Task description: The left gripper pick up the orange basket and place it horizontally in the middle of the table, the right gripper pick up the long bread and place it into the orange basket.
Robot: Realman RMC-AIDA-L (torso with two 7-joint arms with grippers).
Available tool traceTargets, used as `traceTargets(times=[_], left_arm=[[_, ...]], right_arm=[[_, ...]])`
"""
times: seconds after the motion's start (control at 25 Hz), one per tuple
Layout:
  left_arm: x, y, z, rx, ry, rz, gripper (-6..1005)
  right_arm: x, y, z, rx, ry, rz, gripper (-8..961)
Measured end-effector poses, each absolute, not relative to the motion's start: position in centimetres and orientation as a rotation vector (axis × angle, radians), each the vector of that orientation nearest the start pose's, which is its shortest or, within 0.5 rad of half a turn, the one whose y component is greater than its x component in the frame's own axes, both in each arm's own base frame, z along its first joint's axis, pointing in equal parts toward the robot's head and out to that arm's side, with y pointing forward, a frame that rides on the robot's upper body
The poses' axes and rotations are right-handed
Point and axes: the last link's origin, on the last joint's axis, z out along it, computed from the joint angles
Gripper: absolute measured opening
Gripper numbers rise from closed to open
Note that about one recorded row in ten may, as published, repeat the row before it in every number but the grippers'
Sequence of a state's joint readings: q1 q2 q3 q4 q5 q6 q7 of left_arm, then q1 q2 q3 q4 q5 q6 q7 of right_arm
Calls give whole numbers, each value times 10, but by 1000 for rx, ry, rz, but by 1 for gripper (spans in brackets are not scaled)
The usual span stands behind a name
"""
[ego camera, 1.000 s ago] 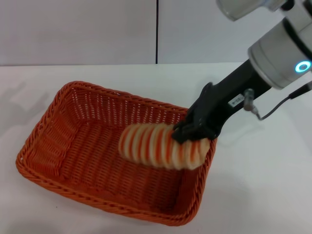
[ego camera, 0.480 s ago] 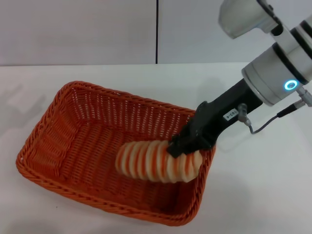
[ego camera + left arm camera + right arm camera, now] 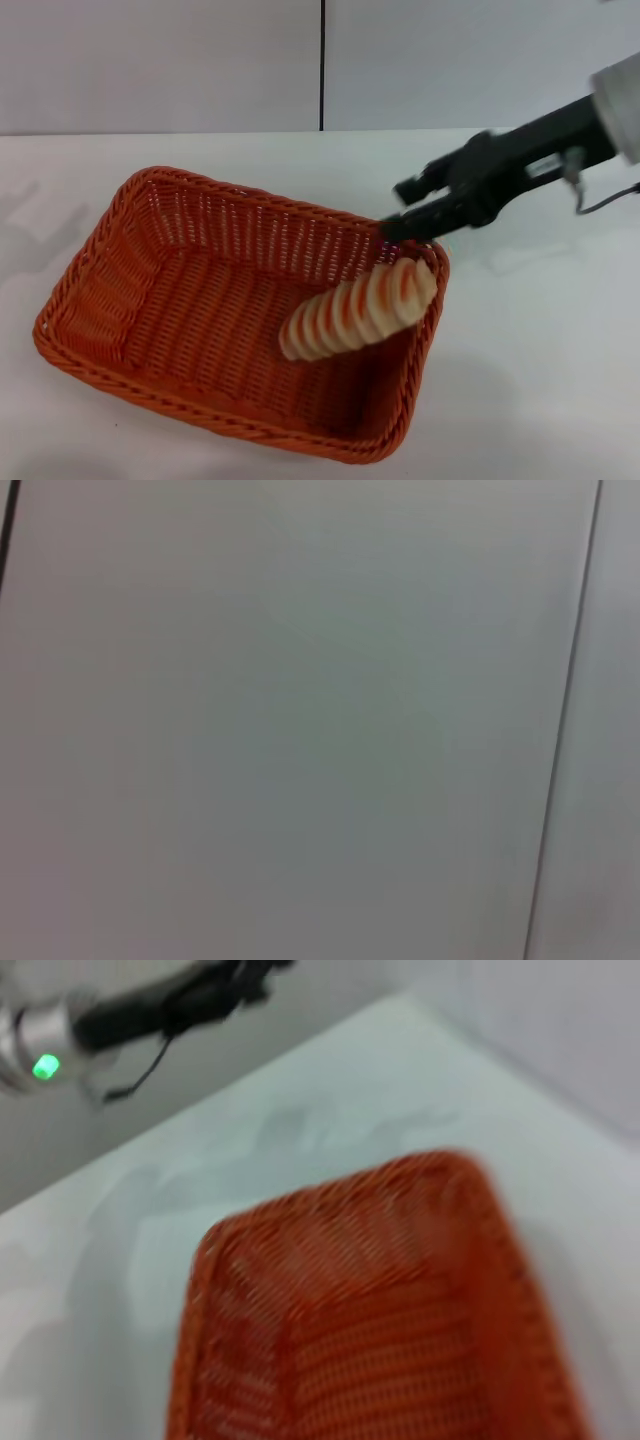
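Observation:
The orange basket (image 3: 120,215) lies lengthwise on the white table (image 3: 540,390), and its woven inside also shows in the lower part of the right wrist view (image 3: 380,1340). The long bread (image 3: 358,310), striped cream and orange, rests inside the basket, one end propped against the right end wall. My right gripper (image 3: 395,210) hangs open just above that end's rim, clear of the bread. In the right wrist view my left arm (image 3: 60,1040), with its green light, is raised far off beyond the basket, its gripper (image 3: 250,970) at the picture's edge. The left wrist view shows only a plain pale surface.
A pale wall with a dark vertical seam (image 3: 322,65) stands behind the table. Bare white tabletop surrounds the basket on all sides. A thin cable (image 3: 605,200) hangs from my right arm.
My right gripper let go of the long bread, opened, and moved back to the right. The bread dropped into the basket and now leans on its right end wall.

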State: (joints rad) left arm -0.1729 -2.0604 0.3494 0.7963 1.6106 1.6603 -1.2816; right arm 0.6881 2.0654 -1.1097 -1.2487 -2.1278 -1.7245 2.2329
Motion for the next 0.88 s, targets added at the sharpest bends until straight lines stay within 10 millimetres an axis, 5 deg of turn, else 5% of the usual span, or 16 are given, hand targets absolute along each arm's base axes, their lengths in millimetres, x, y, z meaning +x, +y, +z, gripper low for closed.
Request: traceTargets(times=[0.2, 0.4, 0.48, 0.68, 0.72, 0.88], left_arm=[[-360, 235, 125, -1923, -599, -928, 814], [-372, 212, 126, -1876, -561, -889, 814], [-374, 207, 126, -1865, -552, -885, 814], [-386, 171, 125, -1730, -479, -886, 814], [-392, 152, 122, -1631, -455, -882, 814], [-395, 142, 118, -1593, -444, -863, 814]], right_arm=[[148, 343, 61, -2835, 681, 270, 624], [190, 327, 95, -2623, 685, 580, 621], [223, 318, 111, -2459, 695, 754, 621], [266, 300, 119, -2252, 652, 938, 622], [284, 291, 119, -2144, 619, 1024, 622], [320, 272, 114, -1879, 530, 1140, 622]])
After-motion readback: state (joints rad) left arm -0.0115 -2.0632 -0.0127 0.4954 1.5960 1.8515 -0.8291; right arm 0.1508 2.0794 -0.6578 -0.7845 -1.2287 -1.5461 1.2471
